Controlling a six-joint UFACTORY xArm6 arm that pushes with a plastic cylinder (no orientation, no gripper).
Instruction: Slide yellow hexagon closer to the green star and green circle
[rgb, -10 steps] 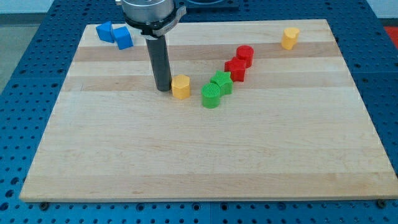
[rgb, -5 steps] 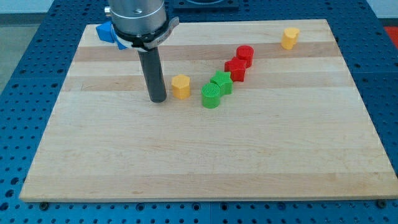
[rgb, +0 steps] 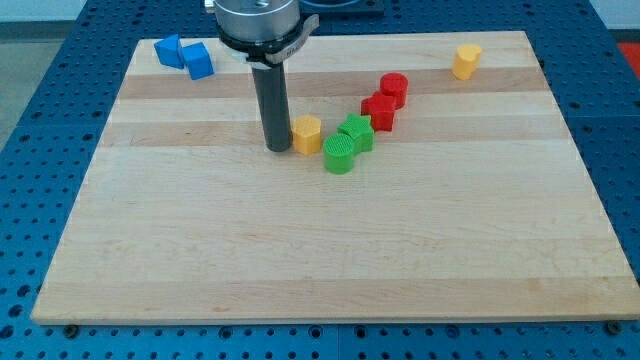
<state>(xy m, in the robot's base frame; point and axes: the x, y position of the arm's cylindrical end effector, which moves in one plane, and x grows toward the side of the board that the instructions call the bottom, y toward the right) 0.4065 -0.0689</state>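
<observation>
Seen on a pale, banded wooden board (rgb: 300, 250) set over blue perforated plate (rgb: 40, 150): my tip (rgb: 278, 149) planted on the wood, no jaws to open or close, only a straight dark matte rod hanging from a grey metal collar. Pressed against or just beside the tip's right flank, toward the view's right: the yellow hexagon (rgb: 307, 133), a stubby faceted plastic prism, flat-topped; contact too fine to call for certain. Just beyond the hexagon, on the same side of the tip and slightly toward the view's bottom: the green circle (rgb: 339, 155), a ribbed short cylinder, separated from the yellow piece by a thin strip of bare wood. Touching the circle's far edge, further right of the tip and a little toward the view's top: the green star (rgb: 355, 131), notched along its outline. Judged from this layout: the push line runs from the tip through the hexagon toward the green pair, rightward across the view, with little ground left to cover. Farther right of the tip and up the board: a red star-like block (rgb: 380, 110) and a red cylinder (rgb: 394, 88), touching, in a diagonal with the greens. Well apart at the far right top: a second yellow block (rgb: 466, 61). Left of the tip, near the top edge: two blue blocks (rgb: 185, 55) together, shapes unclear.
</observation>
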